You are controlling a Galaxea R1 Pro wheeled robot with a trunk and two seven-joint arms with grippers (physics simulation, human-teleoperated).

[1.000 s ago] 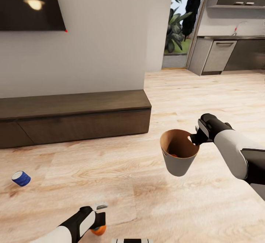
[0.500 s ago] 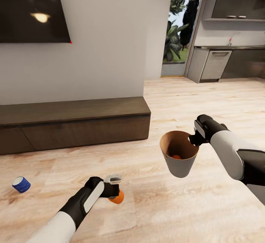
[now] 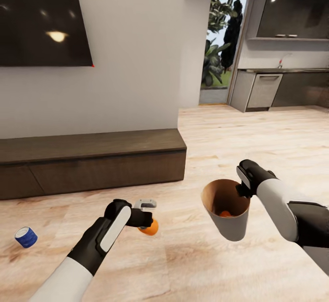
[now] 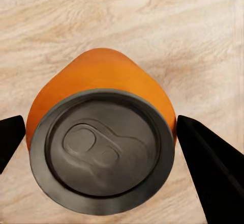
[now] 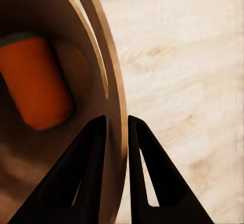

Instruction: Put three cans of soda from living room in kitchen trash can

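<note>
While your left gripper (image 3: 147,214) is clamped on an orange can (image 3: 149,227) held above the floor, your right gripper (image 3: 241,189) pinches the rim of the trash can (image 3: 230,229), one finger inside the wall and one outside, with a second orange can (image 3: 224,213) already lying in the bottom. The blue can (image 3: 25,237) sits alone on the wood floor (image 3: 183,265) at about nine o'clock from your left hand, well apart from it. The bin hangs tilted from a thin edge grip, so I judge a quick swing or a bump could twist it loose and spill the can inside. The can in your left hand is held across its sides with the lid facing the wrist camera (image 4: 104,150); letting go short of the opening would likely bounce it off the rim. The bin lies at three o'clock from that can, with open air between. The low cabinet (image 3: 91,158) runs along twelve o'clock, near enough to catch a wide sweep. Toward one o'clock the floor opens to the kitchen counters (image 3: 283,87).
</note>
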